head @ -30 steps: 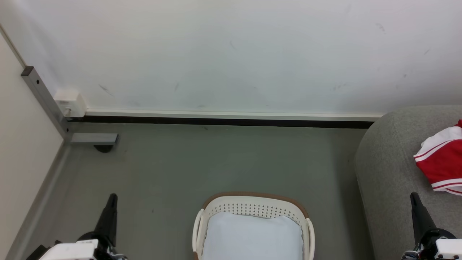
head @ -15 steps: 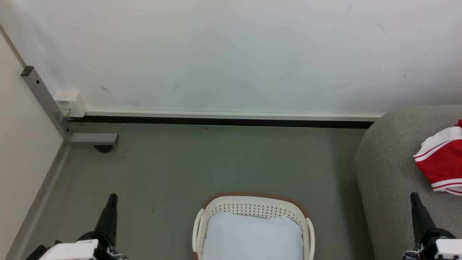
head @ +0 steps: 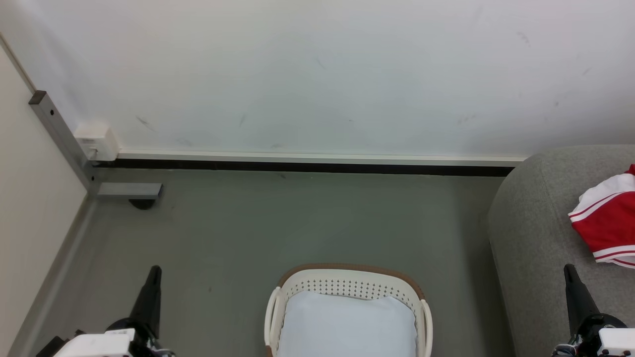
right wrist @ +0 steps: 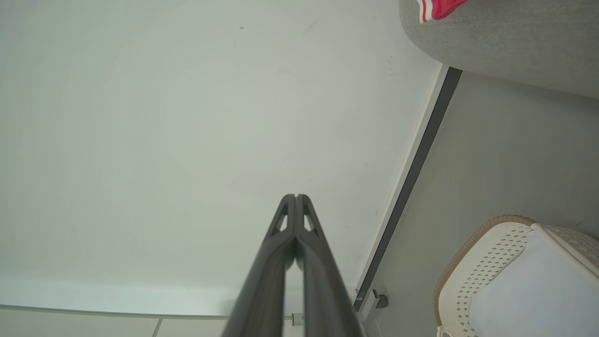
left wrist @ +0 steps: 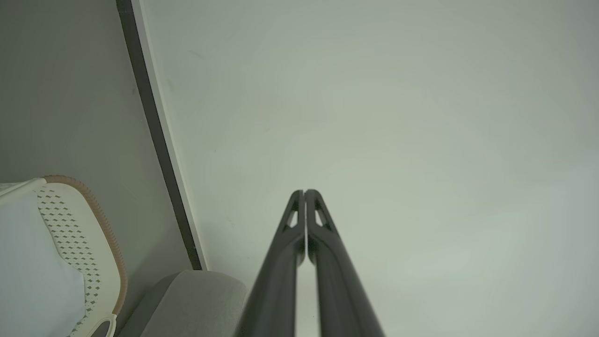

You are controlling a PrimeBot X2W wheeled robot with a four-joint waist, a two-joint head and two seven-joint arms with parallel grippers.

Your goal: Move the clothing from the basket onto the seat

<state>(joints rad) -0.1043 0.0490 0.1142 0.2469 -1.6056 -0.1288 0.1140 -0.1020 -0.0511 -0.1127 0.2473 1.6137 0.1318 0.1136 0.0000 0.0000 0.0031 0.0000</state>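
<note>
The red clothing (head: 609, 221) with white striped trim lies on the grey seat (head: 533, 233) at the right edge of the head view; a corner of the clothing (right wrist: 440, 7) shows on the seat (right wrist: 505, 42) in the right wrist view. The cream basket (head: 347, 280) with a brown rim stands on the floor at bottom centre, holding a pale bluish-white pad (head: 347, 325). My left gripper (head: 155, 271) points up at lower left, shut and empty (left wrist: 304, 193). My right gripper (head: 569, 268) rises at lower right before the seat, shut on nothing (right wrist: 295, 197).
A white wall with a dark baseboard (head: 307, 166) runs behind the grey floor (head: 278, 223). A grey metal post (head: 59, 139) with a white box (head: 95, 141) stands in the left corner. The basket (left wrist: 89, 234) and the seat's corner (left wrist: 196, 299) show in the left wrist view.
</note>
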